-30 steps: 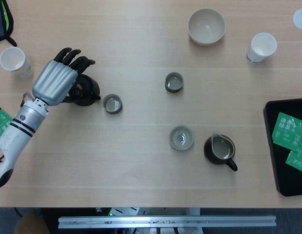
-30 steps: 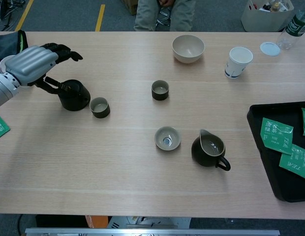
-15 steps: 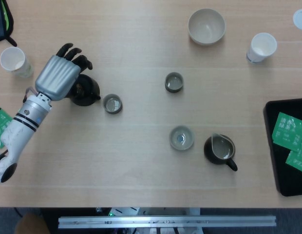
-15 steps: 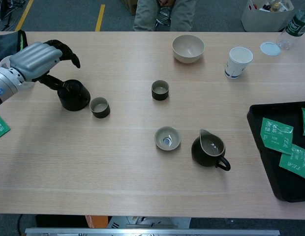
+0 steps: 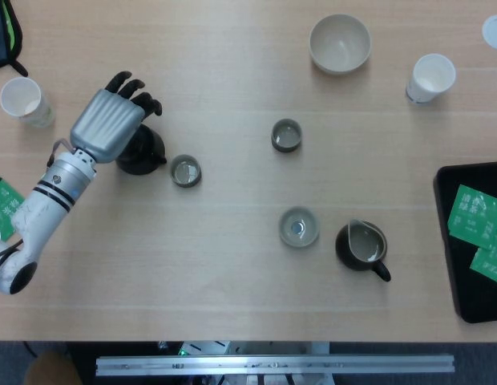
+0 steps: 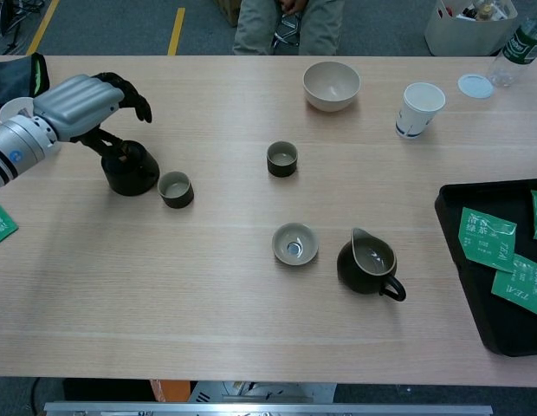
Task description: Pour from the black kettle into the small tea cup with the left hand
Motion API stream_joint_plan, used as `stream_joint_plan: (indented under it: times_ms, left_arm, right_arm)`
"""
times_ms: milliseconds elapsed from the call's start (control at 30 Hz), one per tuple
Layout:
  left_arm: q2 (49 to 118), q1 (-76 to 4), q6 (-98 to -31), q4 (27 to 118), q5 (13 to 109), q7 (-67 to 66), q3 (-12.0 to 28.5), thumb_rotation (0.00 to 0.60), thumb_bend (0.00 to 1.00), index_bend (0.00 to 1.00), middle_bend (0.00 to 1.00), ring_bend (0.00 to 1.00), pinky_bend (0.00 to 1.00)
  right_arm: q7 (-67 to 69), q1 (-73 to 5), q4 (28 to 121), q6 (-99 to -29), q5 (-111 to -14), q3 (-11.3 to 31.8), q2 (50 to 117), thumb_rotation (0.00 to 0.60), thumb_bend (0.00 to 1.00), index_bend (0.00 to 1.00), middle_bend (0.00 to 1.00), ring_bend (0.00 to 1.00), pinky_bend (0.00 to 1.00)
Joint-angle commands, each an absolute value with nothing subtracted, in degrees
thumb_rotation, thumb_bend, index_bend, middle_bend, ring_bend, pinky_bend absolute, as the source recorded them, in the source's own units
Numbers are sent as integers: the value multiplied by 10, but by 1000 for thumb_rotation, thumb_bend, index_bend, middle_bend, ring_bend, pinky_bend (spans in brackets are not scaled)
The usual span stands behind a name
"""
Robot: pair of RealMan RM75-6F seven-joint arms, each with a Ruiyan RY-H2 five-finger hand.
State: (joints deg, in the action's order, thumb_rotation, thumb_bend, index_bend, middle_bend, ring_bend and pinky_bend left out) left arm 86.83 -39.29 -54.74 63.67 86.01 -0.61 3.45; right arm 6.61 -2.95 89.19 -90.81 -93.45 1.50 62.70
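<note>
Black kettle (image 5: 143, 152): stands upright at the far left of the wooden table (image 5: 232, 233), partly covered from above by the left hand (image 5: 110, 124). Small tea cup (image 5: 185, 171): just right of the kettle, upright, apart from it.

Left hand: silver-backed with dark fingers (image 6: 134, 94), hovering over the kettle's left and far side. Fingers curve downward around the kettle top; the chest view shows a dark digit reaching down to the kettle's upper part (image 6: 121, 154), but whether it has a firm hold cannot be told. The head view hides that contact under the hand's back. Right hand: in neither view.

Other items:
- Second small cup (image 5: 286, 135), mid-table.
- Shallow pale cup (image 5: 299, 226), nearer centre.
- Dark pitcher (image 5: 362, 245) with handle, just right of the shallow cup.
- Cream bowl (image 5: 339, 43), far side.
- Paper cup (image 5: 430, 77), far right; another paper cup (image 5: 24, 99) at far left.
- Black tray (image 5: 473, 249), right edge, holding green tea sachets (image 5: 475, 214); white print too small to read.
- Green packet (image 5: 3, 207) at the left edge.

Chest view only: seated person's legs (image 6: 290, 26) beyond the table, a bottle (image 6: 517, 48), a white lid (image 6: 475, 85).
</note>
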Motion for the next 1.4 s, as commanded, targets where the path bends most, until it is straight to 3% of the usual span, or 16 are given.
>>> stream_joint_plan:
  times_ms: [33,767,1400]
  left_arm:
    - [867,-395,-545,642,854,-15,35,600,217,378,383,215,113]
    - [829,-415,-493,718,785,-123,47,600,217,461,487,305,113]
    - [813,-440,-464,769,728,-204,55,600,218,479,500,308,113]
  right_arm:
    - [68,-30,890,-906,-934,15,627,600,141,334,325,221,238]
    - [83,-30,879,-908,-935,15,629,600,142,334,325,221,238]
    - [99,-23,863,-914,-929,16,634,600,141,334,325,221,238]
